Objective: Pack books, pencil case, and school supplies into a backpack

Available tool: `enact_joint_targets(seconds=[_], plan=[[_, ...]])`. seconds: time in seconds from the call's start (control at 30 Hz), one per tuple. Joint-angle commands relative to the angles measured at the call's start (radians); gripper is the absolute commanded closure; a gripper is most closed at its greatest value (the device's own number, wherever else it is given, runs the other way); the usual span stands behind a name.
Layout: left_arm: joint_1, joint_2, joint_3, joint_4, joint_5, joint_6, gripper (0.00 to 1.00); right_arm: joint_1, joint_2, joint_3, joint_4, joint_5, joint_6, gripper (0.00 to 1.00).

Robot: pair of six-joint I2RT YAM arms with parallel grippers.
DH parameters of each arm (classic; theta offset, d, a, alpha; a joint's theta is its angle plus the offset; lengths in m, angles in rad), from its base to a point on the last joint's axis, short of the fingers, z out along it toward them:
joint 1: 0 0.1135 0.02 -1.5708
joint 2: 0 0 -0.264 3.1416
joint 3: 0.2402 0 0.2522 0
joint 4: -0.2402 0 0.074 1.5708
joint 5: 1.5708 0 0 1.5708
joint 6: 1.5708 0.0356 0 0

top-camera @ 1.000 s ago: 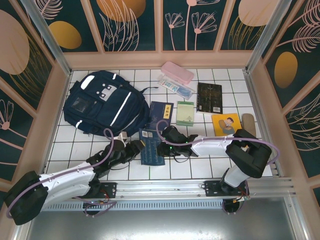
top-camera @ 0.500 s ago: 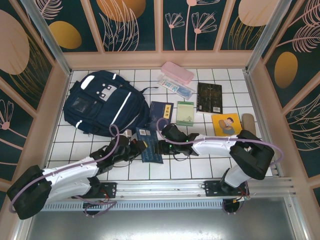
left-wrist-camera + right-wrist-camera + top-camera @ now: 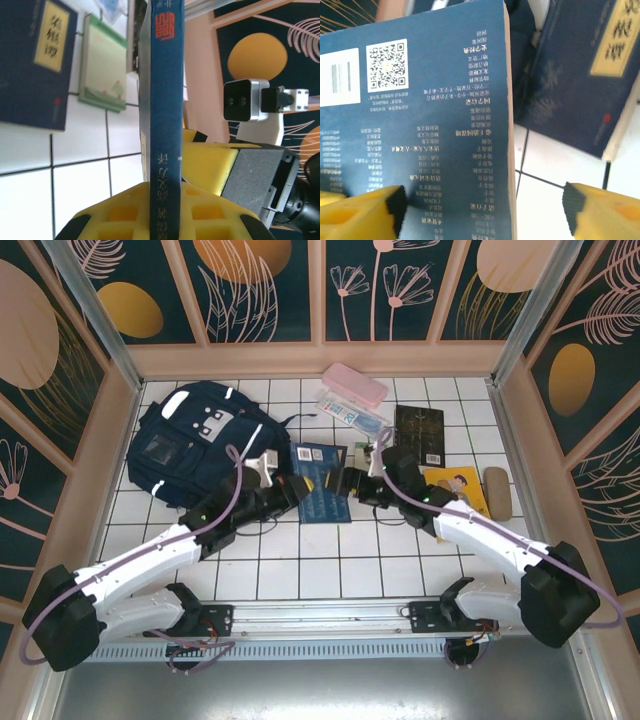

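Left gripper [image 3: 292, 487]: jaws clamped on one navy book [image 3: 167, 100]. The book is held on edge, spine toward the left wrist camera, with yellow fingers [image 3: 122, 212] on either side of it. From above it is seen raised over the white-tiled worktop [image 3: 300, 560], just right of the backpack [image 3: 195, 445].

Right gripper [image 3: 358, 483]: jaws spread wide, nothing gripped. In the right wrist view the held book's back cover, with QR code and barcode, is seen close up. One yellow finger [image 3: 360, 210] overlaps its lower corner; the other is well clear of its edge.

The second navy book [image 3: 35, 60], with a yellow label, is laid flat on the tiles beside the held one. The pale green book [image 3: 102, 65] lies flat just past it.

The backpack lies at far left of the worktop, front pockets up. Whether it is open cannot be told.

The pencil case [image 3: 355, 385] is placed at the far edge, touching the clear packet [image 3: 350, 415]. The dark brown book [image 3: 420, 430] lies right of the packet. The yellow-orange piece [image 3: 455, 485] and tan roll [image 3: 497, 492] are side by side at far right. All of these are outside the backpack.
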Motion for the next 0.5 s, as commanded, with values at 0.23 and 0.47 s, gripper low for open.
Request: enact_joint_targets(seconds=[0.23,0.47], plan=[[0.097,0.154,0.198,0.066,0.218,0.123,1.0,-0.209,0.014,-0.033,0.333,-0.376,0.194,0.27],[0.139,0.202,0.222,0.177,0.308,0.089,1.0,-0.252,0.075,-0.049,0.433,-0.479,0.249,0.31]])
